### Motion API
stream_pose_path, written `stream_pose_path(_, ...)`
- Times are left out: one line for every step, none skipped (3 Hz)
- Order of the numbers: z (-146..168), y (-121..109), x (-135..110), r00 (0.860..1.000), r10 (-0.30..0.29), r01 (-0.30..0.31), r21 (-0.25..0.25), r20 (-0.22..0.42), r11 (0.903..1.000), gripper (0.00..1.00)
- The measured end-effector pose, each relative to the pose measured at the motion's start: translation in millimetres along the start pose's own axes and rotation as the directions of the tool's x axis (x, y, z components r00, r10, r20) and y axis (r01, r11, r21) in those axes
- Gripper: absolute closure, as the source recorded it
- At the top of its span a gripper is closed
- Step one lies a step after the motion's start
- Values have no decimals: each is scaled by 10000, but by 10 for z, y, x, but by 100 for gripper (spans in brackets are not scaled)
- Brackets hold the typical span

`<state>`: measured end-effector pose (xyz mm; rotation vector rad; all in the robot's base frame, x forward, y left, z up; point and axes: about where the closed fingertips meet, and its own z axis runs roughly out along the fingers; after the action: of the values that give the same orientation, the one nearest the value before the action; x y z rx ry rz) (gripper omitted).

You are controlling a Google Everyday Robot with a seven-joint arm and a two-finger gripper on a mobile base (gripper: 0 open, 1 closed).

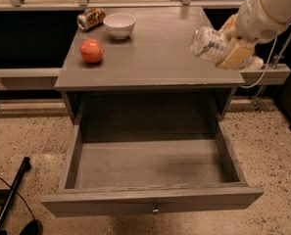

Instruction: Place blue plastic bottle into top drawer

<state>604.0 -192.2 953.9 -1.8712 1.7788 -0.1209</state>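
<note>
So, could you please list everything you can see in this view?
blue plastic bottle: one, clear with white-and-blue label, in the air by the cabinet's right side
top drawer: one, grey, pulled open
cabinet: one, grey, centre
red fruit: one, red, cabinet top, left
bowl: one, white, cabinet top, back
can: one, brown, on its side left of the bowl
pole: one, black, floor, lower left
claw: one, tan, shut on the blue plastic bottle
arm: one, white, upper right
</note>
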Motion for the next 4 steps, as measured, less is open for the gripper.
stream_pose_path(534,729,52,9920,858,-788,-768,922,9939,100)
stream_pose_path(1106,1434,145,9938,870,-698,-2201,695,9730,100)
stream_pose_path(1252,1690,158,9947,845,-654,-2757,578,9590,100)
stream_pose_path(1431,1782,172,9953,959,-880,-3148,98,9451,100)
